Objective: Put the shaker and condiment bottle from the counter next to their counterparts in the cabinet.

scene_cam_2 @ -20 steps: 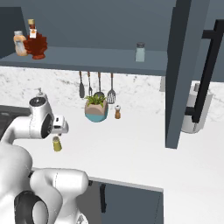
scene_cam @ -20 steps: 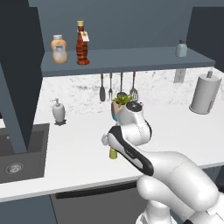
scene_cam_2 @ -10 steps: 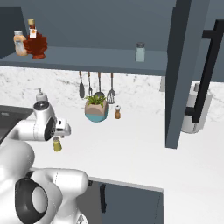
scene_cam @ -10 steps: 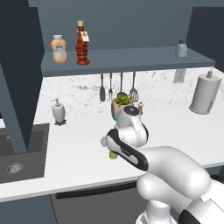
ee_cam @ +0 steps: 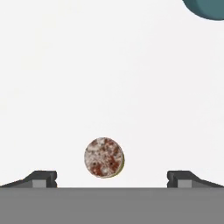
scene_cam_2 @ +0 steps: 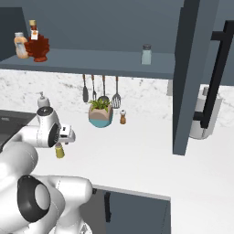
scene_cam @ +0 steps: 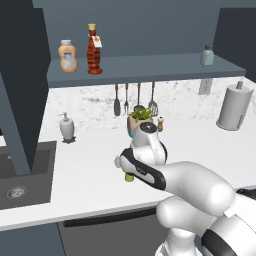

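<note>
In the left base view, the shaker [scene_cam: 129, 177] is seen upright on the counter [scene_cam: 90, 170], just under the lowered hand. In the right base view, it [scene_cam_2: 59, 150] stands directly below the wrist. In the hand view, its cap [ee_cam: 104, 157] is centred between the jaws, which are spread wide around nothing; the gripper [ee_cam: 112, 178] is aligned along the shaker's vertical axis.

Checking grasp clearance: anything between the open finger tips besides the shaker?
No. In the hand view the shaker stands alone on bare white counter between the open gripper's tips, a bit left of centre, touching neither.
</note>
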Tool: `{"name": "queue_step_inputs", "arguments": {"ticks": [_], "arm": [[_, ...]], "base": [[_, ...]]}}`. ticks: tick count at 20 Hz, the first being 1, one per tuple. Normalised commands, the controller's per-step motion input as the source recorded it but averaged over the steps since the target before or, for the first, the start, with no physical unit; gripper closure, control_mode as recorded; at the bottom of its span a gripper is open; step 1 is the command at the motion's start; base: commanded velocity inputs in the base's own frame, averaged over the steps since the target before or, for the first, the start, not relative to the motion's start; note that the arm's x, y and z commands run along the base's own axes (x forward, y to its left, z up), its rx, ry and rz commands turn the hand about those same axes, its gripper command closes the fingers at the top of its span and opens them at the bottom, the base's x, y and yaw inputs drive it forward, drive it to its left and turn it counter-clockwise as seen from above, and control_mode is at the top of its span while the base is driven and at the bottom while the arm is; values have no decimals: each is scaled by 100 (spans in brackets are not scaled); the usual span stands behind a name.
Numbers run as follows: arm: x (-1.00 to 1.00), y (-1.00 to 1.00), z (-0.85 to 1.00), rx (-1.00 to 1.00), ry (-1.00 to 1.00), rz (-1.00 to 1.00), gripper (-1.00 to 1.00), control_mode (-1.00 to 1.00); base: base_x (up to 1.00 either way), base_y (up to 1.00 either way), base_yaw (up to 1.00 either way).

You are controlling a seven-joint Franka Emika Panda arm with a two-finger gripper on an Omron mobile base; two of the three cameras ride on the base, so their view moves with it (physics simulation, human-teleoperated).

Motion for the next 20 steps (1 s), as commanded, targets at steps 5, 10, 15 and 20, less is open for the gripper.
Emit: {"name": "queue_step_inputs", "arguments": {"ticks": [5,10,15,20], "arm": [[0,0,-2,0,0,-2,-100,-100],[0,1,-4,0,0,-2,-100,-100],[0,4,-11,0,0,-1,-100,-100],[0,7,-15,0,0,0,-100,-100]], "base": [[0,0,0],[0,0,0],[0,0,0],[0,0,0]]}}
